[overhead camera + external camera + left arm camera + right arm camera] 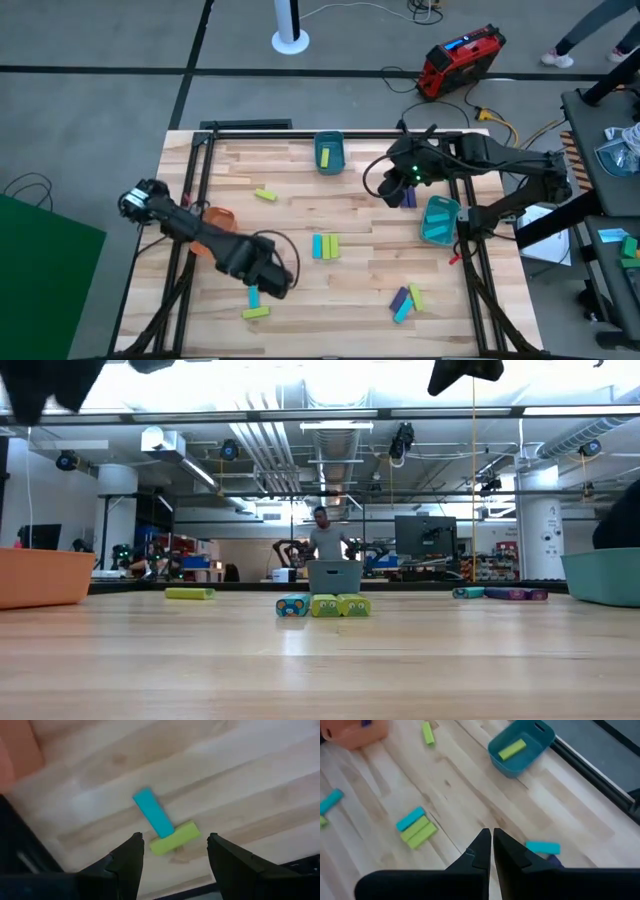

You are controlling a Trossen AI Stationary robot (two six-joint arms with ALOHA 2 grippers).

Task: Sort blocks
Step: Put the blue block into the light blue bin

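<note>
Hidden, cropped and unclear parts of the bench scene

In the high view, the orange bin (221, 216) at the bench's left edge is largely covered by the left arm, and the blocks (409, 197) near the right edge are partly masked by the right gripper (399, 187), so their number cannot be told. In the low view, the orange bin (42, 576) is cut by the left border and a teal bin (604, 576) by the right; both arms are seen only as dark shapes cropped at the top. In the right wrist view, a purple block (555, 860) is mostly hidden behind the fingers, and an orange bin (355, 731) is cropped.
</note>
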